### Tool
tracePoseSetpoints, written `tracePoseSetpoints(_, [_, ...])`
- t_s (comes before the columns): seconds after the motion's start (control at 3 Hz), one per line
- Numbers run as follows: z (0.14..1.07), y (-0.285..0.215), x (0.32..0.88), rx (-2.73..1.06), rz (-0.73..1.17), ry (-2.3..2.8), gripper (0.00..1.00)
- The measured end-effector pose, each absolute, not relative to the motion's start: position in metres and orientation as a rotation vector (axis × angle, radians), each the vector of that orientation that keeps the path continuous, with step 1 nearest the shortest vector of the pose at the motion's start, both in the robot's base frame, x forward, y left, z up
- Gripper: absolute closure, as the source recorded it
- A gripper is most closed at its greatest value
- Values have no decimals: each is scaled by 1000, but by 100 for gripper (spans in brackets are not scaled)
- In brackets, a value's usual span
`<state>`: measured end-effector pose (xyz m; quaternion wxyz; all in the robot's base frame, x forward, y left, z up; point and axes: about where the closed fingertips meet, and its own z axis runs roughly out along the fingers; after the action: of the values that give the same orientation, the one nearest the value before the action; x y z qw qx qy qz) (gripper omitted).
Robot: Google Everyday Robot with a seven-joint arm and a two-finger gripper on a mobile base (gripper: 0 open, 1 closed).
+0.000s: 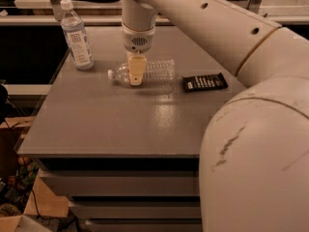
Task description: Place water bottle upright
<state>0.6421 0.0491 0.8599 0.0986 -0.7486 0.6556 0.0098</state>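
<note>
The water bottle (pixel 157 69), small, clear and ribbed, lies on its side on the grey table (pixel 120 124). Its white cap points left and its base points right. My gripper (pixel 136 71) hangs straight down from the wrist and sits at the bottle's middle. Its tan tip stands in front of the bottle and hides part of it. The bottle rests on the table top.
A taller smooth bottle (pixel 76 35) with a pale label stands upright at the table's back left. A flat black packet (pixel 205 82) lies just right of the water bottle. My arm's big white shell fills the right foreground. Cardboard boxes (pixel 29 207) sit on the floor at the left.
</note>
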Motion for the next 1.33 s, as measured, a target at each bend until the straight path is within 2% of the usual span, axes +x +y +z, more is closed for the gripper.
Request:
tracePoseSetpoints(0.67, [862, 57, 643, -2210, 82, 1910, 89])
tracePoseSetpoints(1.0, [883, 63, 643, -2178, 136, 1834, 100])
tracePoseSetpoints(1.33, [919, 72, 643, -2094, 245, 1700, 100])
